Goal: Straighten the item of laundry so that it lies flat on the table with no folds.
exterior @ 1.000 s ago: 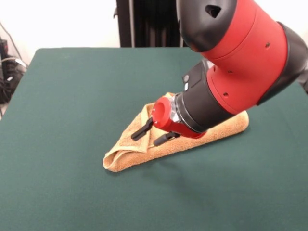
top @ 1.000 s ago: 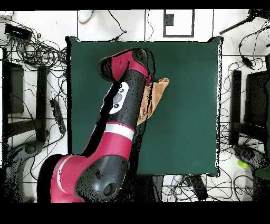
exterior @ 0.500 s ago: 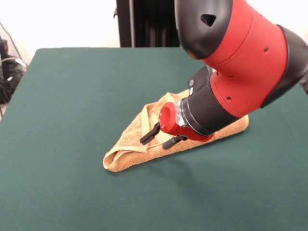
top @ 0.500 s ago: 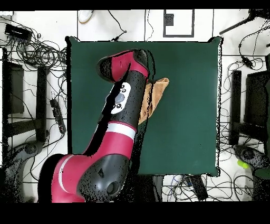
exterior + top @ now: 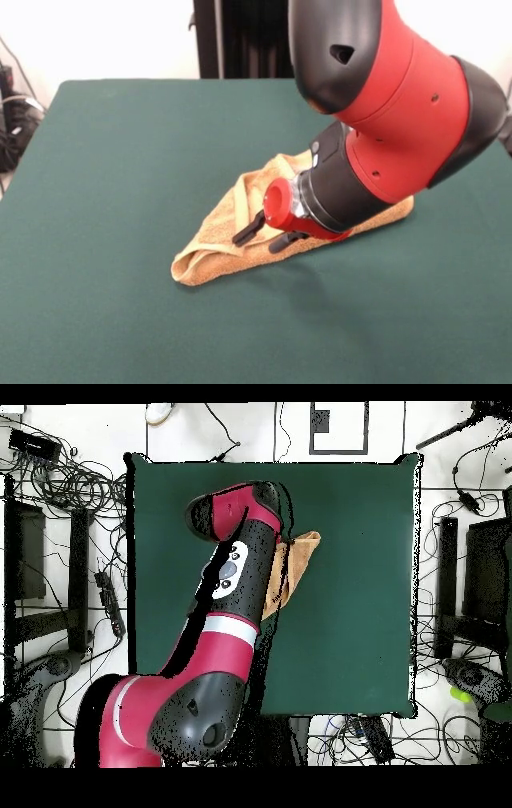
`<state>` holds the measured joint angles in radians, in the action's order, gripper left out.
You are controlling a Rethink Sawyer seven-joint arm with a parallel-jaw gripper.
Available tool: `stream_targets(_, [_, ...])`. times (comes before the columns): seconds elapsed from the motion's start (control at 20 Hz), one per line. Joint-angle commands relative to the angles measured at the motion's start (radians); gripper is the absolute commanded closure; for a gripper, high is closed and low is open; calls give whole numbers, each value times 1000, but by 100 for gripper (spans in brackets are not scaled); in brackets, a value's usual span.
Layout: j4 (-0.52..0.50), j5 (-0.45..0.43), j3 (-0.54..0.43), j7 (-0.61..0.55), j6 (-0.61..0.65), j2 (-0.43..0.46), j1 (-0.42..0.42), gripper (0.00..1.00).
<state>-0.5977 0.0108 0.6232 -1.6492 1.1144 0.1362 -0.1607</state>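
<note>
**Folded towel on green table, arm above it**

Towel [image 5: 220, 240]: orange-tan terry cloth, folded into a long wedge with doubled layers, lying near the middle of the table [image 5: 104, 160]. Its narrow rounded end points toward the table's left side in the front view.

Gripper [image 5: 266, 234]: two black fingers spread apart, gripping nothing, tips low over the towel's upper fold.

Arm [image 5: 235, 584]: red and black, covering most of the towel in the overhead view.
</note>
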Motion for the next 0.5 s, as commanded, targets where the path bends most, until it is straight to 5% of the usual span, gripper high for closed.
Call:
stream_targets(0.05, [-81,-32,-57,-226,-64,57,-14,0])
stream_targets(0.5, [-73,-48,-26,-253,-56,70,-19,0])
